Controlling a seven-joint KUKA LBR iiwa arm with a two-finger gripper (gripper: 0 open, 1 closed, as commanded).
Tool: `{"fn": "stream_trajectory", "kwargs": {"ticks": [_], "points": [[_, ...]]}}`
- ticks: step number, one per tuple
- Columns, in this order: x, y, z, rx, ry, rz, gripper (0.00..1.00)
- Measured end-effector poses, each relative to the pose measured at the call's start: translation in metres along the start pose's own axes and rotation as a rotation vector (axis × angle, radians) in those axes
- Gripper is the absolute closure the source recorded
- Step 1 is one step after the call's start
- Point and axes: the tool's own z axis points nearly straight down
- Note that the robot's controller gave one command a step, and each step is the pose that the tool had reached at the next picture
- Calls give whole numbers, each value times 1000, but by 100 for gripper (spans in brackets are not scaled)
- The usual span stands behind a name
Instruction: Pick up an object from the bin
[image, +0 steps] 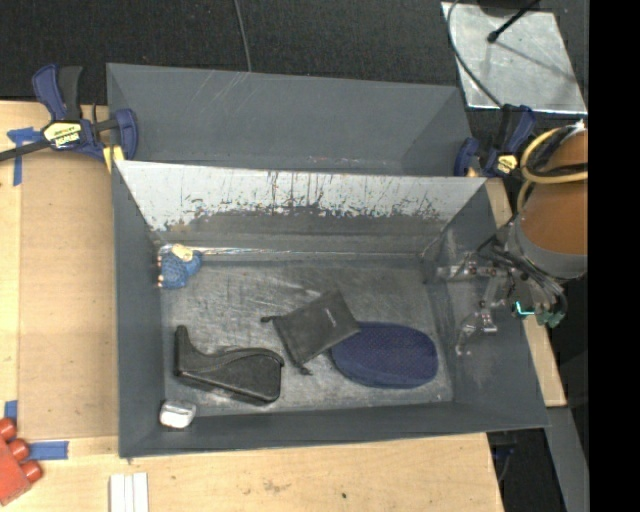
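Observation:
My gripper (462, 305) hangs over the bin's right slope, near the right wall. Its two metal fingers stand apart, open, with nothing between them. Nearest to it, just to the left on the bin floor, lies a flat dark blue oval mesh pad (388, 356). A dark grey square pouch (315, 328) rests tilted against the pad's left end, partly over it.
A black boot-shaped piece (228, 370) lies at the front left of the floor. A small white block (177, 414) sits in the front left corner. A small blue and yellow toy (178, 266) sits in the back left corner. The arm comes in over the right rim.

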Motion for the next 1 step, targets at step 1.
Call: {"fn": "stream_trajectory", "kwargs": {"ticks": [1], "points": [[45, 43, 94, 3, -17, 4, 0]]}}
